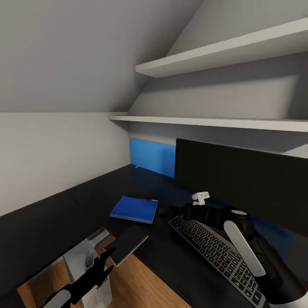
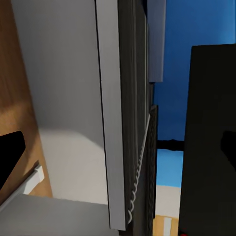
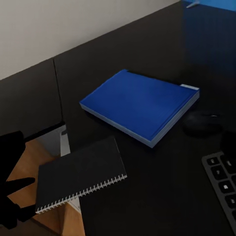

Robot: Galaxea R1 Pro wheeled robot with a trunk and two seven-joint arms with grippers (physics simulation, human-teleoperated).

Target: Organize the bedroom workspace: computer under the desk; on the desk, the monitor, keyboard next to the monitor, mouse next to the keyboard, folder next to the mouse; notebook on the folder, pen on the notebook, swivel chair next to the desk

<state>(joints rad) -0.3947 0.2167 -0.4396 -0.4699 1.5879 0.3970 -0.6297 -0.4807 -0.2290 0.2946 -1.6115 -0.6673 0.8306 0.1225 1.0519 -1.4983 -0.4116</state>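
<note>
Sloping grey walls and two white shelves [image 1: 222, 64] hang over the glossy black corner tabletop [image 1: 51, 222], which carries most of what I need already. Largest on it is the thin black flat monitor [image 1: 239, 179], standing before the blue back panel [image 1: 152, 156]; in front of it lies the slim dark keyboard with pale lettering [image 1: 214, 250], then the flat bright-blue folder with white page edges [image 3: 140, 105], with the small dark mouse [image 3: 204, 123] just beside it, between folder and keyboard. A black spiral-bound notebook [image 3: 81, 179] sits half over the tabletop's inner edge, apart from the folder. So I judge the stacking step is in hand: the notebook goes onto the folder. My right arm [image 1: 252, 248] reaches over the keyboard; its fingers' spread I cannot tell. My left fingers [image 1: 102, 261] hang low beside the edge, spread apart and empty. Next calls for pinching the notebook's overhanging edge, lifting it, and laying it square on the folder.
</note>
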